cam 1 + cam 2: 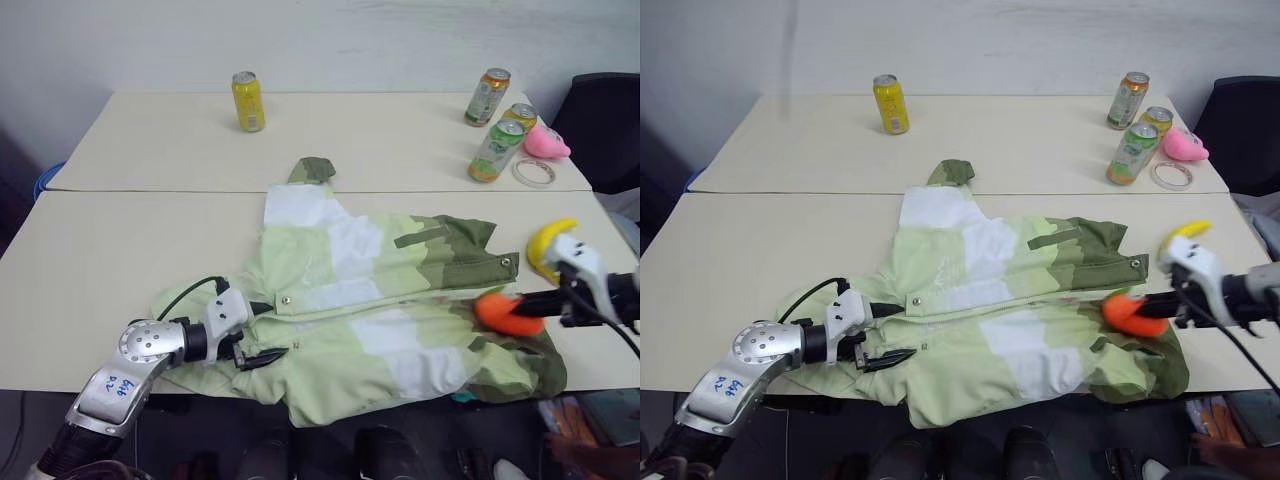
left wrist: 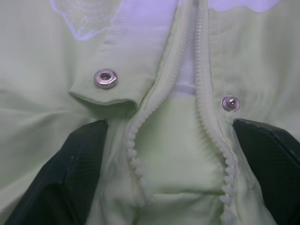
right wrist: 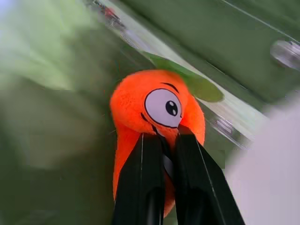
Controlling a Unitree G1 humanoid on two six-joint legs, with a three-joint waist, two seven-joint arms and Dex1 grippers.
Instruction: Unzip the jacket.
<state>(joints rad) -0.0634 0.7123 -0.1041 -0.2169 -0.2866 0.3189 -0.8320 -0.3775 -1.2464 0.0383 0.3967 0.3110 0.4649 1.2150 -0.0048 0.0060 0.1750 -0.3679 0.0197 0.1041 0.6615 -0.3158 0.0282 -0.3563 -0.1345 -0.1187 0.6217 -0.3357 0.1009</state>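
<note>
Right tool pinched nearly closed on an orange plush toy with a cartoon eye, held just over the jacket's right end by the olive patches. Left tool open wide, fingers straddling the parted zipper at the jacket's near-left end, pressed onto the fabric, gripping nothing. Jacket lies flat across the near desk, one edge hanging over the front. Zipper teeth are split apart here; two snap buttons flank it. Four cans: one yellow at far left, three grouped at far right. One pink toy, one tape ring beside them. One yellow object behind the right tool.
</note>
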